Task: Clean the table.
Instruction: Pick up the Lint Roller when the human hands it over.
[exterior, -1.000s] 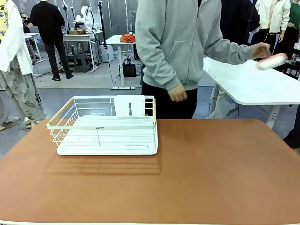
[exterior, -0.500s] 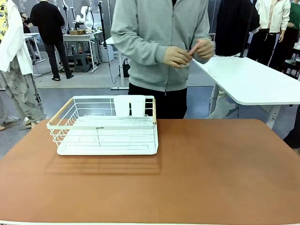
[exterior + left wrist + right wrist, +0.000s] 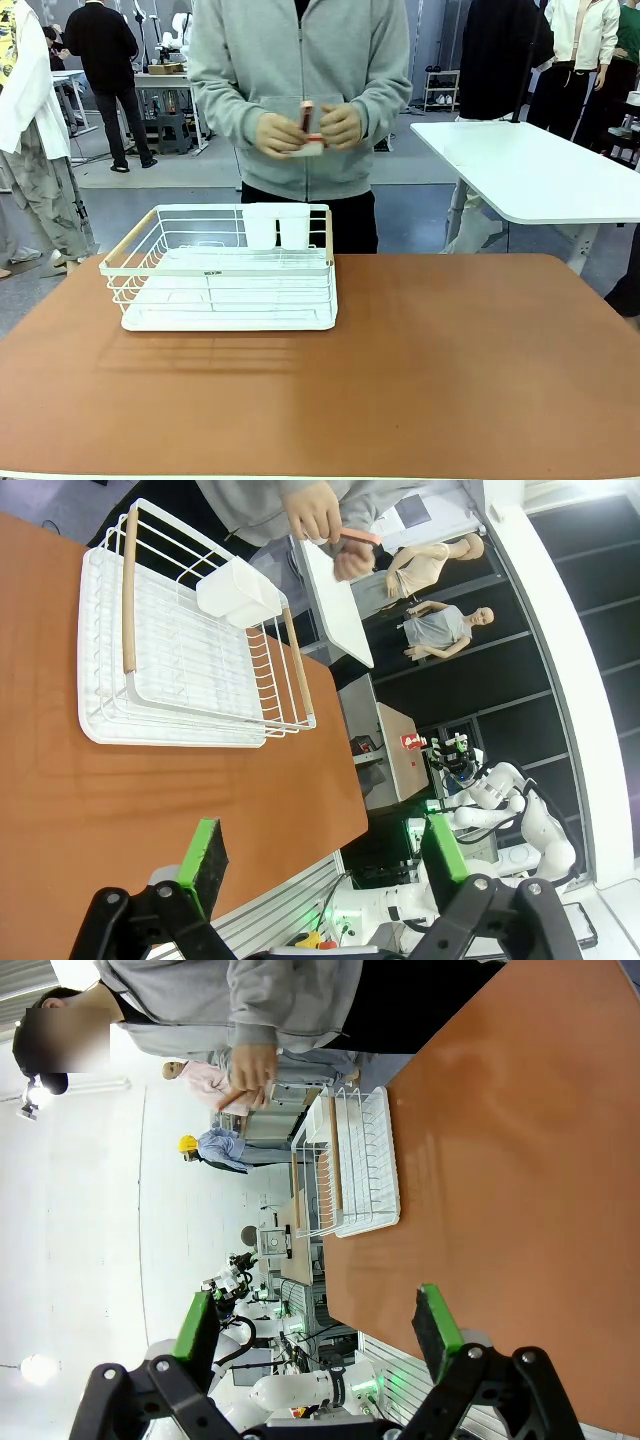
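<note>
On the near side of the rack, the left gripper and right gripper both have their fingers wide apart, nothing in them. The table spreads under the white dish rack. Behind the rack, the person's hands hold a small pink thing. Risk imo: if it gets set down tight against the rack wire, a finger could snag.

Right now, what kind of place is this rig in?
Probably a shared lab or workshop hall, not a kitchen: a dish rack staged on the table, a white table beside it, a person at a cluttered bench behind.
</note>
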### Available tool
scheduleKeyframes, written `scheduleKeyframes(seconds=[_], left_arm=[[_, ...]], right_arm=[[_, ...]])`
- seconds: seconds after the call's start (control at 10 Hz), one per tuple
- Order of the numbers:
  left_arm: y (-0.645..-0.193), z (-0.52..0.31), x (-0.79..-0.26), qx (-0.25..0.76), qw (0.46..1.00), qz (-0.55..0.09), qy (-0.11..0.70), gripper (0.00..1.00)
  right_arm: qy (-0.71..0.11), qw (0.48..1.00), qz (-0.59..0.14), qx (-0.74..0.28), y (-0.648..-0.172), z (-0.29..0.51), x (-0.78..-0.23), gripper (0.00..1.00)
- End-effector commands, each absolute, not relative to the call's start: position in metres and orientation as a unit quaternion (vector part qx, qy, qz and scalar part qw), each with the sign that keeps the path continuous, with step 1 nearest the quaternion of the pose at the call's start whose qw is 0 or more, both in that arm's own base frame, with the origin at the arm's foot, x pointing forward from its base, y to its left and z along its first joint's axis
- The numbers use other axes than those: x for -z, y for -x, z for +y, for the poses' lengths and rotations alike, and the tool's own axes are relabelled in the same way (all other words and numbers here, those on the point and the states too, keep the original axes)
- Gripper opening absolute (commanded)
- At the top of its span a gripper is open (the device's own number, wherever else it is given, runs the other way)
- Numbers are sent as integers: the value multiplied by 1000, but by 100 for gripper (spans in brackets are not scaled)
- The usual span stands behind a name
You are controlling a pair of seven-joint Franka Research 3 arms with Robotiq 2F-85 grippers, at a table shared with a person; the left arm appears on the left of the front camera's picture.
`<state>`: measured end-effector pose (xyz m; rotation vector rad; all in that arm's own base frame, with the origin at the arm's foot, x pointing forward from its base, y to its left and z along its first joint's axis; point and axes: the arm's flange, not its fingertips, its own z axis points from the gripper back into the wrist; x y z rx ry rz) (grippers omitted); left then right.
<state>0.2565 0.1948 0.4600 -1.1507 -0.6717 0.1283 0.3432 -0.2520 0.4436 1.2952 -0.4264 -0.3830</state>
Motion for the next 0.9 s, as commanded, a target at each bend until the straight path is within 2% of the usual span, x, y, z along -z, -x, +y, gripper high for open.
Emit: scheduleKeyframes(seconds=[0.0, 0.8], left_arm=[[-258, 199, -462, -50, 777, -321, 539, 100], [-258, 199, -462, -50, 777, -321, 539, 100]], right_arm=[[-598, 757, -200, 172, -340, -249, -445, 100], [-598, 757, -200, 172, -340, -249, -445, 100]])
